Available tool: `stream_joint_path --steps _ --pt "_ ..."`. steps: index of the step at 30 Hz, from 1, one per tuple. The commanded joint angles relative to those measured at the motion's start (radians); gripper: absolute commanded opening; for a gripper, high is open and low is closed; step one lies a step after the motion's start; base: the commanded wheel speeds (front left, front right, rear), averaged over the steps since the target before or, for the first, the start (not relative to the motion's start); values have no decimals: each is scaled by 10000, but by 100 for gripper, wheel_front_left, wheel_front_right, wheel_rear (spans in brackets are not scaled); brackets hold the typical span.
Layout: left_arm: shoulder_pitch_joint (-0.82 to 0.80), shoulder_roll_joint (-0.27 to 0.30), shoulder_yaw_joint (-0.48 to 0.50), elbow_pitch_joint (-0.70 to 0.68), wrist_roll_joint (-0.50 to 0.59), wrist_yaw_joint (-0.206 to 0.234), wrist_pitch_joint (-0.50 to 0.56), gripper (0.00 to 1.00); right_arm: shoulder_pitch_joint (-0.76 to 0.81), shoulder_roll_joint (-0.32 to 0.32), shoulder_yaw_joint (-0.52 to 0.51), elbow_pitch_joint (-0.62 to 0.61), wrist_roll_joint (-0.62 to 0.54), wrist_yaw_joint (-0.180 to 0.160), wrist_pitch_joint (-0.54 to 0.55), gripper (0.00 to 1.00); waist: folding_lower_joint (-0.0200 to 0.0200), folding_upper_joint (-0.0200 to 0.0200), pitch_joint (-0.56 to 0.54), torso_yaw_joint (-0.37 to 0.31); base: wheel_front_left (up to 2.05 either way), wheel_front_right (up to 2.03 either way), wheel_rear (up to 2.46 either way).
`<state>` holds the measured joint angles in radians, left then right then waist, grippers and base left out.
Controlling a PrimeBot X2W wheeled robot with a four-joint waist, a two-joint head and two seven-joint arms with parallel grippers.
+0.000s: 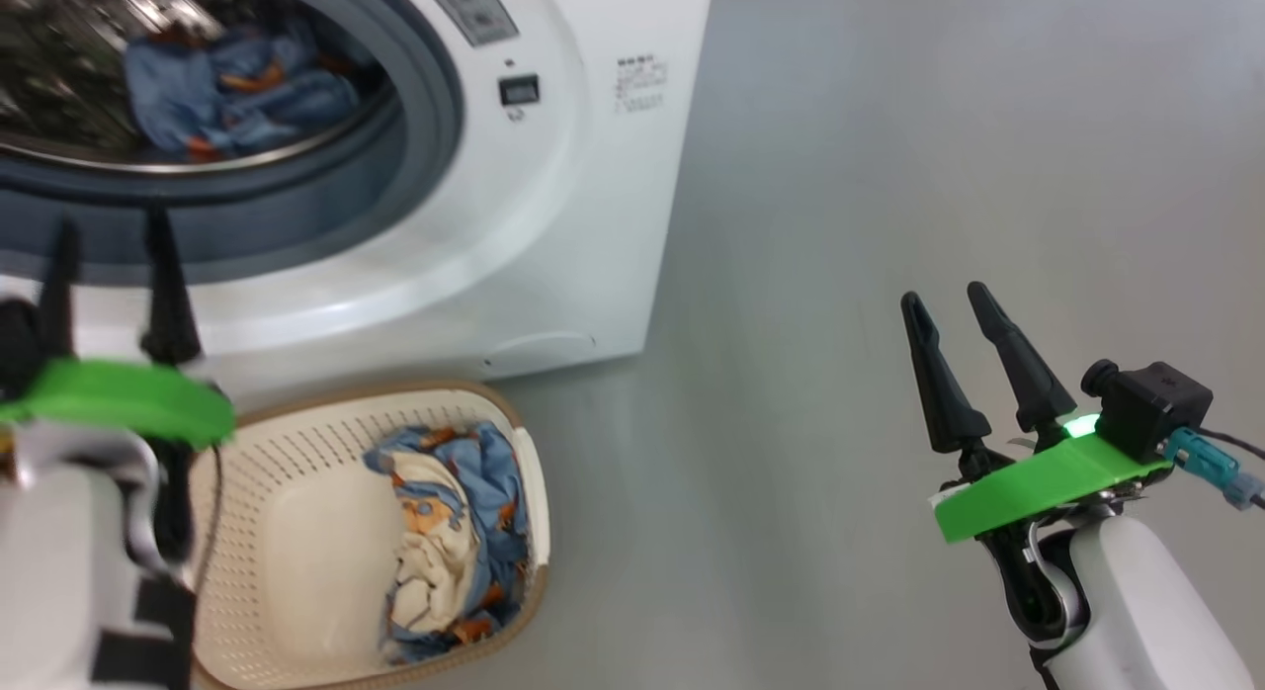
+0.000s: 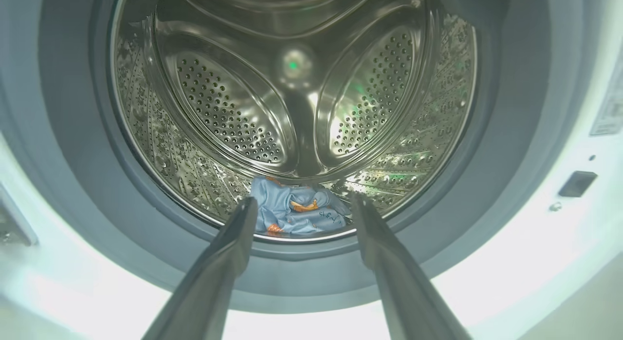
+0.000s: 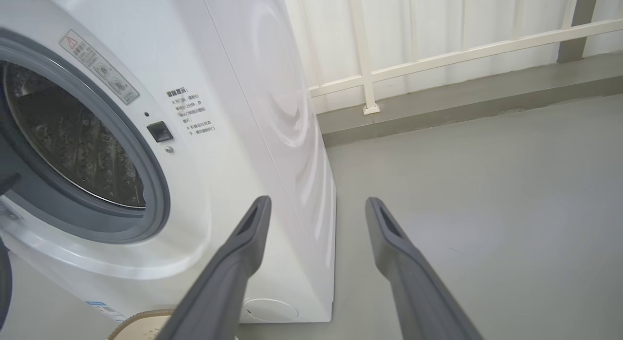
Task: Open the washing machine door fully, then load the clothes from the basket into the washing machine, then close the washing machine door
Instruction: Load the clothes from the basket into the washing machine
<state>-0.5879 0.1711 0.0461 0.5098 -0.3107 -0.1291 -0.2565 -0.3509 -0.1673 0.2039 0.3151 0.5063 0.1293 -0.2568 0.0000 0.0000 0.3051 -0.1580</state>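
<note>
In the head view, your washing machine sits at 11 o'clock with its mouth open, and a blue garment lies in the drum. The basket is at 7 o'clock, just in front of the machine. The clothes are heaped against its 3 o'clock wall, blue printed cloth wrapped round a cream piece. Your left gripper hangs near the basket's 10 o'clock rim, fingers apart and empty. Your right gripper, at 4 o'clock over the floor, is also spread and holds nothing.

In the left wrist view, the fingers are spread wide and aimed into the drum. The blue garment rests at the drum's 6 o'clock, beyond the tips.

In the right wrist view, the fingers are parted and point past the machine's corner at the floor. The basket rim peeks in at 7 o'clock.

Expect the clothes to be light, limp and likely to trail. Pinch deep into the raised folds at the heap's crown so both layers come together. The basket looks light, so snagged cloth could drag it.
</note>
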Motion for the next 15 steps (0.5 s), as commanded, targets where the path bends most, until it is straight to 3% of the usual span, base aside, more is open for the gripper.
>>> stream_joint_path --steps 1,15 --pt "296 284 308 -384 79 -15 -53 100 362 -90 195 -175 122 14 -49 100 0 0 -666 361 0 0 0" --pt "2774 -357 180 -1518 -71 -15 -53 100 1178 -477 136 -11 224 14 -49 100 0 0 -1927 1130 0 0 0"
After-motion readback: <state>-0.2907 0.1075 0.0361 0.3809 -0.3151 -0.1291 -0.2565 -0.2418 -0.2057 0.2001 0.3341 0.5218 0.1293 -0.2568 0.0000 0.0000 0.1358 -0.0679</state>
